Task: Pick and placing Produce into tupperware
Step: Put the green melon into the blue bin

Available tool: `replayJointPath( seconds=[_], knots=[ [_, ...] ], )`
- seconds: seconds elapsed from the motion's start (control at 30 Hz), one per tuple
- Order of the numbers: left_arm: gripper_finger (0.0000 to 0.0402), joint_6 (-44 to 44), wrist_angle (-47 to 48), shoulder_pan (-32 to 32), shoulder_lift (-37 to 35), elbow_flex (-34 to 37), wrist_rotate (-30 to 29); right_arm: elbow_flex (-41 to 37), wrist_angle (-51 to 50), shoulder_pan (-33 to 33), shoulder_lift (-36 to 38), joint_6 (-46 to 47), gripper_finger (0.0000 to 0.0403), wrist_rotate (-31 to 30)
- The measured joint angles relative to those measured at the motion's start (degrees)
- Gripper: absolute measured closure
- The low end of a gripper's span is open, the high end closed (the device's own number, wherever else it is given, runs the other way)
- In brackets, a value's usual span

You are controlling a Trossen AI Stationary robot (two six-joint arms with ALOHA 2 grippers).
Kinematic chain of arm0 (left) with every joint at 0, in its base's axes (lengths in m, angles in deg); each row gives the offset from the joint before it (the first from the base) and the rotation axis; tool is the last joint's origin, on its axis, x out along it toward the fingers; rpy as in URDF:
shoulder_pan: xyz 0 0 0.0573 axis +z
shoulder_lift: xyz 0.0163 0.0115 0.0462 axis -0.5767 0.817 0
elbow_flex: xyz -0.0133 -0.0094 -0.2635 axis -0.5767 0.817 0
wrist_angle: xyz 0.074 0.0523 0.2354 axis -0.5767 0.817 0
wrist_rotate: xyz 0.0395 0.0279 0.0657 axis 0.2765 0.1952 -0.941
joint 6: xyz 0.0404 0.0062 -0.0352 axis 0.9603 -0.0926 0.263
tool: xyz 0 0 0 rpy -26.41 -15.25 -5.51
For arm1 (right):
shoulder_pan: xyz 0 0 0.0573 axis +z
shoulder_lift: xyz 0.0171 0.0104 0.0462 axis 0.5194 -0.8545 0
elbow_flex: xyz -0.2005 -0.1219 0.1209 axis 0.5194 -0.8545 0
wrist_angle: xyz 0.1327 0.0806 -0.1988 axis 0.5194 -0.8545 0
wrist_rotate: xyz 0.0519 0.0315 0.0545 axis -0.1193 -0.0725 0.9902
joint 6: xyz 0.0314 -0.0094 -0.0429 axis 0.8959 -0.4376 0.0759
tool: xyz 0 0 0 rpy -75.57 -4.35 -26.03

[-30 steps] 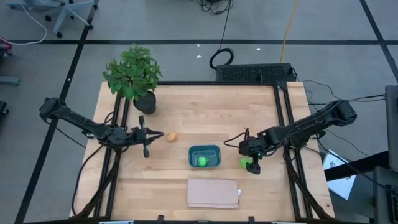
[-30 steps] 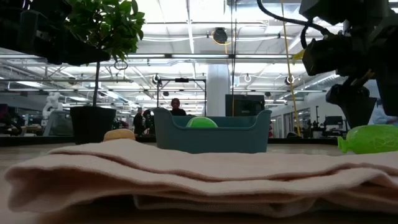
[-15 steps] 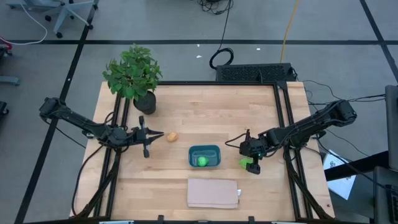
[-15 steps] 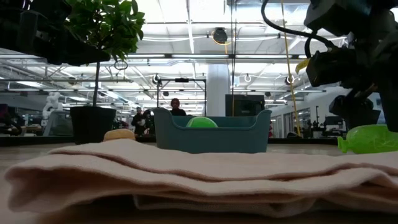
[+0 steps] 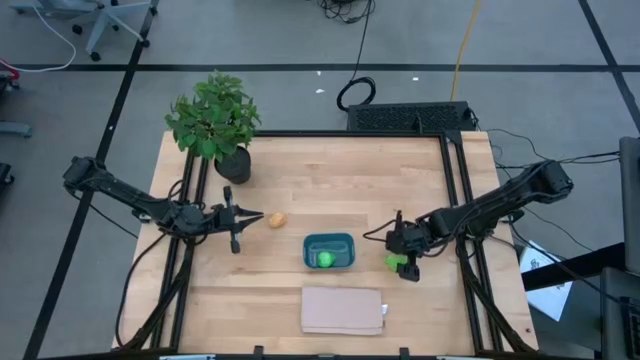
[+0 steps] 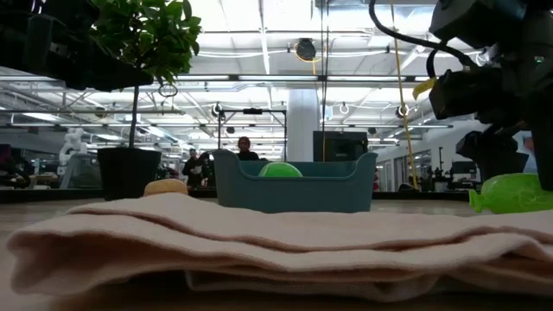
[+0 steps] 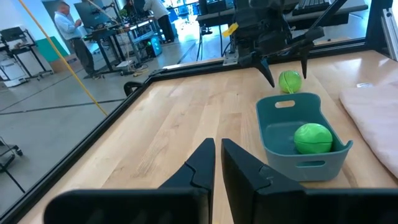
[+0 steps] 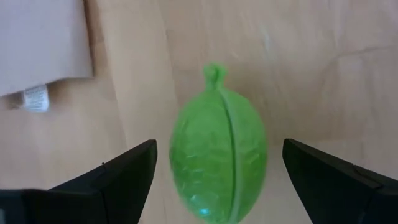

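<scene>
With 1 green item (image 5: 325, 260) already in the tupperware (image 5: 329, 251), the right gripper (image 8: 217, 180) hangs spread wide, straddling the second green produce (image 8: 219, 162) to grasp it, while the left gripper (image 7: 217, 163) waits closed near the orange-tan item (image 5: 278, 220).

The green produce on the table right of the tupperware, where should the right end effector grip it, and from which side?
Grip the loose green produce across its rounded middle, coming straight down. It lies on its side on the table, stem tip pointing away, and the open right end effector already straddles its widest part, so closing there looks likely to hold it.
</scene>
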Motion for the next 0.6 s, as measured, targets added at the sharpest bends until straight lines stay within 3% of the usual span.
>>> replayJointPath(
  seconds=[0.3, 0.6],
  knots=[
    [0.0369, 0.0, 0.0, 0.0, 0.0, 0.0, 0.0, 0.3, 0.5, 1.3, -5.7, -0.9, 0.0067, -1.3],
    [0.0369, -0.1, 0.0, 0.0, 0.0, 0.0, 0.0, 0.1, 0.9, 1.3, -4.9, -1.1, 0.008, -1.2]
  ],
)
